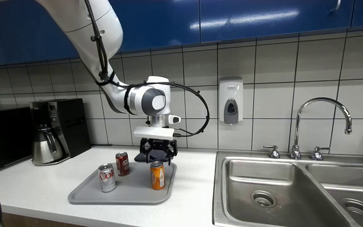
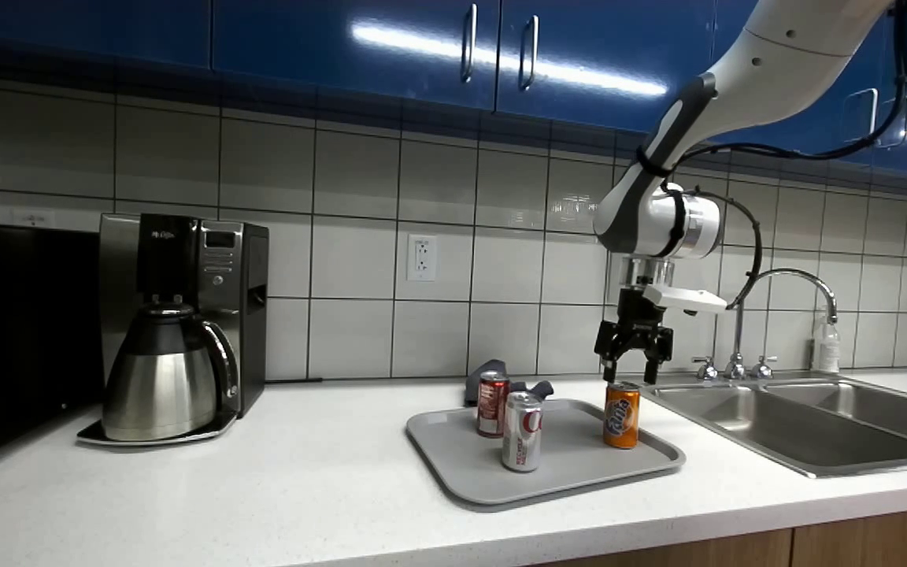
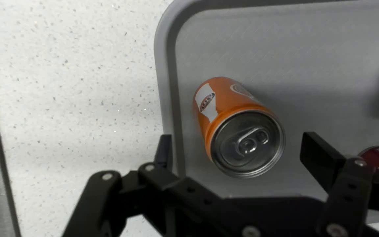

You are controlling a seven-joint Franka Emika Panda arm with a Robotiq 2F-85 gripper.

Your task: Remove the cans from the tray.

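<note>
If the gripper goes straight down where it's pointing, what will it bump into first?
Probably the orange Fanta can, whose lid shows between the open fingers in the wrist view. They might slip past its sides, though; depth is hard to judge.

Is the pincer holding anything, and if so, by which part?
Nothing is held: the pincer stands open near the top of the orange can on the tray.

Near the white worktop's (image 2: 304, 472) back edge I saw a black-and-silver coffee maker (image 2: 225, 293) and an arched chrome faucet (image 1: 295, 153).
</note>
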